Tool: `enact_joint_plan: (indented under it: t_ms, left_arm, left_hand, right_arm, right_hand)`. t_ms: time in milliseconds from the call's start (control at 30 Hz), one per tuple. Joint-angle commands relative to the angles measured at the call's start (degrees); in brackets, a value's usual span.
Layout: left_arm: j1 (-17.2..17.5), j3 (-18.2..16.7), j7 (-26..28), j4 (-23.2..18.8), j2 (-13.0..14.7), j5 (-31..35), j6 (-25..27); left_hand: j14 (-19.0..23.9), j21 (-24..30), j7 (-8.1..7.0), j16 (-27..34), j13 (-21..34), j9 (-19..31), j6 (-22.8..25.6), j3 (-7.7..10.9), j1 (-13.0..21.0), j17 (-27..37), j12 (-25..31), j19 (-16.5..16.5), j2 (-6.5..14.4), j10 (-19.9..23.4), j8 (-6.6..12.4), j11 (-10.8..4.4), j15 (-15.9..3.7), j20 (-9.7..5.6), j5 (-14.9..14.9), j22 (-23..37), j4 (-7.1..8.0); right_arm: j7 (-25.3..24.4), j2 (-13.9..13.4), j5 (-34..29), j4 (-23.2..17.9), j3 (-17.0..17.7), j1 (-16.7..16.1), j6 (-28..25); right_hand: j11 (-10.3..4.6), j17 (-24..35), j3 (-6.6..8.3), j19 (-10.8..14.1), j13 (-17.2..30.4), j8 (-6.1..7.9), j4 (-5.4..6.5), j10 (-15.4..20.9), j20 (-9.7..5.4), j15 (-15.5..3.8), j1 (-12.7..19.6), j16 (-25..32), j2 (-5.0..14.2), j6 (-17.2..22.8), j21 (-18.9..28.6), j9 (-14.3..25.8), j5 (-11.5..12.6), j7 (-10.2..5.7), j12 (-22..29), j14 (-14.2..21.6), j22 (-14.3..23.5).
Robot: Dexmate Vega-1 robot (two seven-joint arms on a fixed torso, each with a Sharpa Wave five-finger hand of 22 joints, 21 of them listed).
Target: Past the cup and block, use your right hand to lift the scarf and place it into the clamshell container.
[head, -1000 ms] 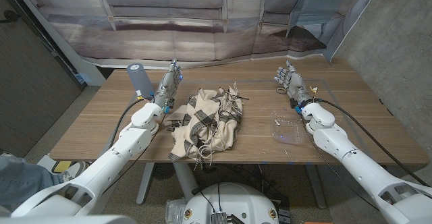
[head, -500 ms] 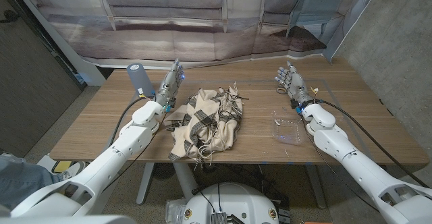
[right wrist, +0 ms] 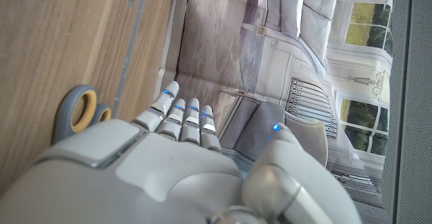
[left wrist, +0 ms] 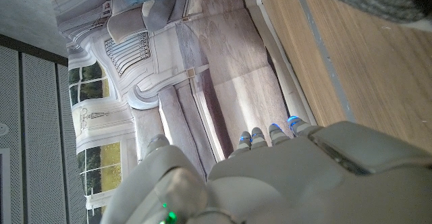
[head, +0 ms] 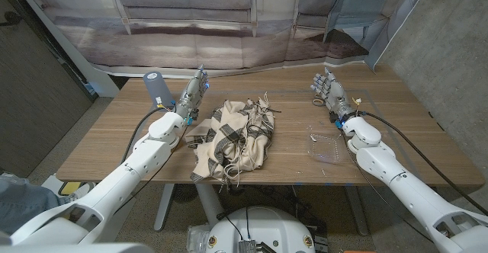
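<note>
Little has shifted since the earlier frames: both arms hover where they were. Right robot hand (head: 326,90) is held level over the far right of the wooden table (head: 114,135), fingers apart, holding nothing. Left robot hand (head: 192,94) is likewise raised and empty beside the grey cylindrical cup (head: 157,90). Between them the beige-and-black checked fringed scarf (head: 232,137) lies crumpled mid-table, with the clear plastic clamshell container (head: 326,146) near the right forearm.
</note>
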Motion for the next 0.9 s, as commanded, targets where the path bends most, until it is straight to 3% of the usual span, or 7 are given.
enact_joint_plan:
  t_ms: [33, 233, 433, 900]
  left_arm:
    - [0.9, -0.2, 0.0, -1.6, 1.2, 0.0, 0.9]
    - [1.4, -1.3, -1.4, -1.4, 0.2, -2.6, -0.4]
    - [2.2, -1.2, 0.8, -4.3, 2.0, -0.4, 0.7]
    - [3.3, -1.3, 0.2, -3.8, 2.3, -0.7, 0.2]
  left_hand:
    - [-5.0, 0.2, 0.01, 0.4, 0.3, 0.1, -0.9, -0.15, 0.7, 0.2, 0.4, -5.9, 0.3, -1.1, -0.02, -0.33, 0.23, 0.29, 0.2, 0.1, 0.24]
    - [-4.8, 0.2, -0.04, 0.4, 0.3, 0.1, -0.7, -0.14, 0.8, 0.2, 0.4, -5.9, 0.5, -0.8, -0.02, -0.27, 0.23, 0.39, 0.3, 0.1, 0.22]
    - [-4.5, 0.1, -0.11, 0.5, 0.3, 0.1, -0.3, -0.11, 1.0, 0.2, 0.5, -5.9, 0.7, -0.6, 0.04, -0.31, 0.2, 0.42, 0.3, 0.1, 0.19]
    - [-4.2, 0.1, -0.06, 0.5, 0.3, 0.1, 0.1, -0.08, 1.4, 0.2, 0.5, -5.9, 1.1, -0.1, 0.03, -0.35, 0.24, 0.63, 0.3, 0.1, 0.11]
  right_arm:
    - [-0.6, -1.0, -1.3, -3.9, -0.5, -1.1, 0.2]
    - [-0.2, -1.0, -1.3, -5.0, -0.6, -1.6, 0.7]
    - [0.5, -0.9, -0.8, -5.8, -0.6, -2.4, 1.4]
    - [-0.2, -1.8, -2.8, -8.4, -1.3, -3.8, 2.1]
  right_hand:
    - [0.08, 0.3, 0.29, 0.4, 0.2, -0.01, -0.43, 0.7, -0.27, -0.08, 0.9, 0.2, -0.1, 0.6, -0.4, 0.2, 0.2, -0.22, 0.3, 0.6, 0.2]
    - [-0.07, 0.2, 0.33, 0.7, 0.3, -0.09, -0.58, 1.0, -0.51, -0.23, 1.1, 0.2, 0.0, 0.6, -0.5, 0.3, 0.2, -0.38, 0.3, 0.9, 0.2]
    - [-0.08, 0.2, 0.38, 0.9, 0.3, -0.12, -0.67, 1.1, -0.56, -0.34, 1.2, 0.2, 0.09, 0.6, -0.6, 0.3, 0.2, -0.43, 0.3, 1.0, 0.2]
    - [-0.15, 0.2, 0.53, 1.0, 0.3, -0.25, -0.99, 1.2, -0.58, -0.36, 1.6, 0.1, 0.34, 0.6, -0.9, 0.3, 0.2, -0.65, 0.2, 1.0, 0.2]
